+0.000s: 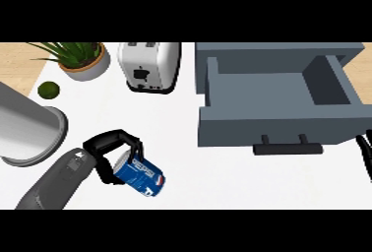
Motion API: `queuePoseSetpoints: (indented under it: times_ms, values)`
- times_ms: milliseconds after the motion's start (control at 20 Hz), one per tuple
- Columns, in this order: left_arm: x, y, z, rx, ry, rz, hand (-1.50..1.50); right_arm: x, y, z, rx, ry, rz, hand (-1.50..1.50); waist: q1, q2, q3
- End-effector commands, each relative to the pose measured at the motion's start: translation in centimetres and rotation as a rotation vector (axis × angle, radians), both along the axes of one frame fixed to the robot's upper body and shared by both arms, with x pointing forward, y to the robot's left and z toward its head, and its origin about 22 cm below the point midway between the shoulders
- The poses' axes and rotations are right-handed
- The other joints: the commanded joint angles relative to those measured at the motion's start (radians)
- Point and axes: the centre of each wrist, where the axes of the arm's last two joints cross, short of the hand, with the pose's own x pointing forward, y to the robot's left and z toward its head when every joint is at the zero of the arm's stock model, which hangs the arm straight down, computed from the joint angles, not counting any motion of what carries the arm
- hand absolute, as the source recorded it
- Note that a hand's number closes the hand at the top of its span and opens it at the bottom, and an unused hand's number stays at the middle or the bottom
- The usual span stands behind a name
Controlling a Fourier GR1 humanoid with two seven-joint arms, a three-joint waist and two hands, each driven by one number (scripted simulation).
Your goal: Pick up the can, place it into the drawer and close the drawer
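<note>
the left hand [109, 147] is curled round the can [144, 176] near the desk's [218, 172] near left part, fingers over its upper end, the can tilted with its base pointing near and right. whether it touches the desk i cannot tell. the drawer [276, 125] stands open, well apart to the far right, handle [286, 147] facing near. only a dark sliver of the right hand [363, 152] shows at the right edge; i cannot tell its fingers. the can is likely light, stiff and smooth, so it may slip; a hold round the middle of its side seems safer than one at the end. a toaster [149, 66], a plant [80, 56] and a grey pot [25, 128] stand left.
</note>
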Motion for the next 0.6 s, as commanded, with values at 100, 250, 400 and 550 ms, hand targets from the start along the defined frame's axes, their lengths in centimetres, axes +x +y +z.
queuePoseSetpoints:
  times_ms: [100, 250, 400, 550]
  values:
    - [-1.0, 2.2, -0.8, -0.244, 0.055, 0.251, 1.5, -0.1, -0.2, 0.1, -0.007, 0.014, -0.026, -1.5, 0.029, -0.002, 0.0]
    - [-2.9, 4.9, -2.5, -0.255, 0.002, 0.785, 1.5, -0.8, -0.6, 0.0, -0.004, 0.004, -0.066, -1.5, 0.066, -0.004, 0.0]
    - [-2.7, 3.8, -2.9, -0.324, -0.011, 1.088, 1.5, -1.3, -0.7, -0.1, 0.003, 0.004, -0.069, -1.5, 0.052, -0.011, 0.002]
    - [-0.1, 1.9, -0.3, -0.323, -0.082, 1.138, 1.5, -1.3, -0.6, 0.5, -0.002, 0.015, -0.056, -1.5, 0.043, -0.015, 0.003]
